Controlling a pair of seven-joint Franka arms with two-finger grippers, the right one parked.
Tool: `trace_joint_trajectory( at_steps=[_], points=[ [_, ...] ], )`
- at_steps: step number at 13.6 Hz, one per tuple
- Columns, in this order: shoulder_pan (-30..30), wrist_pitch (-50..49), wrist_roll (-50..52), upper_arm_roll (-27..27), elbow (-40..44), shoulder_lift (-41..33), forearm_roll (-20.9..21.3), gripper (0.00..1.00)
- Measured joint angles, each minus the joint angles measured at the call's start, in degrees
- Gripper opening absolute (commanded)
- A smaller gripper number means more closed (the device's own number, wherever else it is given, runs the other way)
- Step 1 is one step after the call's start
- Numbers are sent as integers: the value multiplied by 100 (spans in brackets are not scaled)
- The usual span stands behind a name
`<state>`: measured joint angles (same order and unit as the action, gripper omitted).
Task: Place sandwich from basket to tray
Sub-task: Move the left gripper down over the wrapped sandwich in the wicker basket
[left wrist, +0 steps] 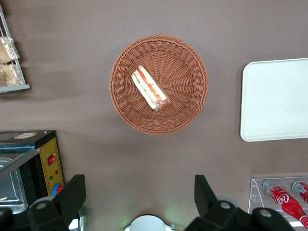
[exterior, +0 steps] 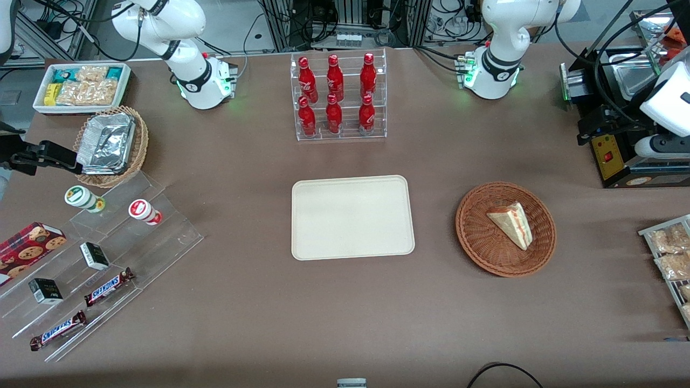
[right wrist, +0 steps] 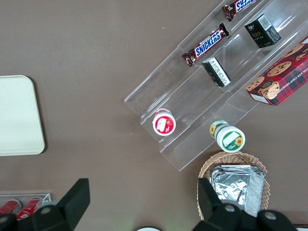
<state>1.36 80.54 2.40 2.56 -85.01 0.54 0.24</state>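
Note:
The sandwich [exterior: 512, 223], a pale triangular wedge with a red-orange stripe, lies in the reddish-brown wicker basket [exterior: 470, 237]. The cream tray [exterior: 353, 218] lies beside the basket, toward the parked arm's end, with nothing on it. My left gripper [exterior: 587, 132] hangs high over the table, farther from the front camera than the basket and toward the working arm's end. In the left wrist view the gripper [left wrist: 138, 192] is open and empty. The sandwich [left wrist: 150, 89], the basket [left wrist: 190, 108] and part of the tray [left wrist: 274, 101] also show there, well below the fingers.
A clear rack of red bottles [exterior: 337, 97] stands farther from the front camera than the tray. A black and yellow machine [exterior: 620, 156] sits under the gripper. A rack of snack packets [exterior: 668, 253] lies at the working arm's end. Acrylic steps with Snickers bars [exterior: 108, 285] lie at the parked arm's end.

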Motion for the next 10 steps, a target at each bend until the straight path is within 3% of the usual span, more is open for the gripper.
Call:
trace_joint_trajectory(
  at_steps=[10],
  points=[
    [-30, 288, 18, -107, -99, 245, 31, 100]
  ],
)
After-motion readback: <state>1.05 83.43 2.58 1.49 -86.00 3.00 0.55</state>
